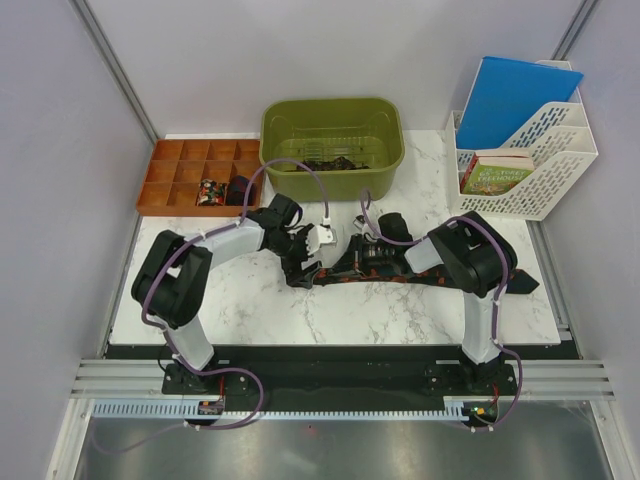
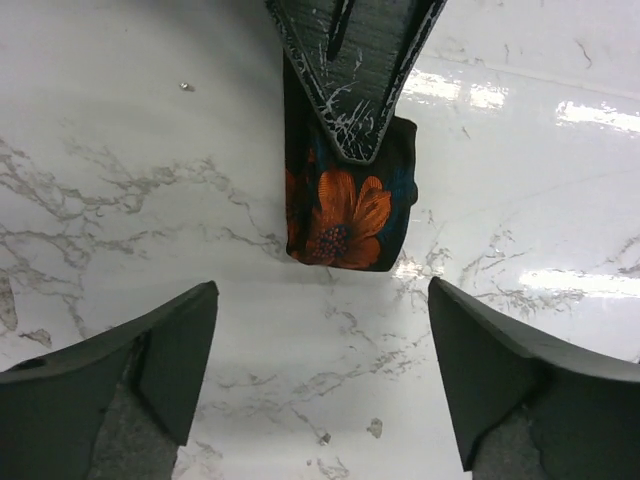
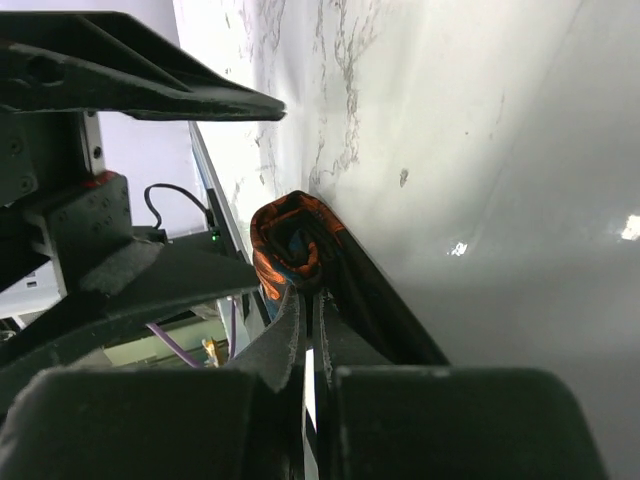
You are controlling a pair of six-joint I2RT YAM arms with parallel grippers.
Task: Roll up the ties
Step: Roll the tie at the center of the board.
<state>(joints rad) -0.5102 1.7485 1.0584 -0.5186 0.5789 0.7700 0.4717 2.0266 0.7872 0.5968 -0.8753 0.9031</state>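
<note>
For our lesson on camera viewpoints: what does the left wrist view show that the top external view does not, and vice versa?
Only the left wrist view: the orange flower print on the folded end of the tie, ahead of the open left gripper. Only the top external view: the green bin, the orange compartment tray, the white file rack. Both: the tie on the marble table, with the right gripper on it.

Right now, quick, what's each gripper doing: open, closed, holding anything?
Left gripper: open, holding nothing.
Right gripper: shut on the floral tie, near its rolled end.
</note>
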